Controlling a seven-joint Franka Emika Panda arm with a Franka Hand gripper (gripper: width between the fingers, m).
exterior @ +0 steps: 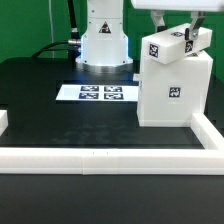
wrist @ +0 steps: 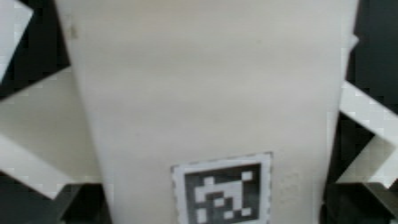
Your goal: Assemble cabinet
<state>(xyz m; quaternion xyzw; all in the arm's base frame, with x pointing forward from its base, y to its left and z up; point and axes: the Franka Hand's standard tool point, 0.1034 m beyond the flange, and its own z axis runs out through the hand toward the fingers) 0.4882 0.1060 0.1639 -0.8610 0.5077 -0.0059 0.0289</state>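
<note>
One arm only. The cabinet [exterior: 172, 88] stands upright in the rail [exterior: 110, 156] corner at the exterior view's right, long axis vertical. A tagged white part [wrist: 199, 110] on its top is straddled by the gripper [exterior: 178, 35] directly above; jaws apart, grip unconfirmed.

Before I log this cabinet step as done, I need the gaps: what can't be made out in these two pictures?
- Gripper, exterior view: one fingertip partly hidden behind the small tagged block, so contact is unclear.
- Cabinet, exterior view: hollow shelf side faces away, unseen.
- Wrist view: a white panel fills the frame; its ends are cut off by the edges.
- Marker board: tags too small to read.
</note>
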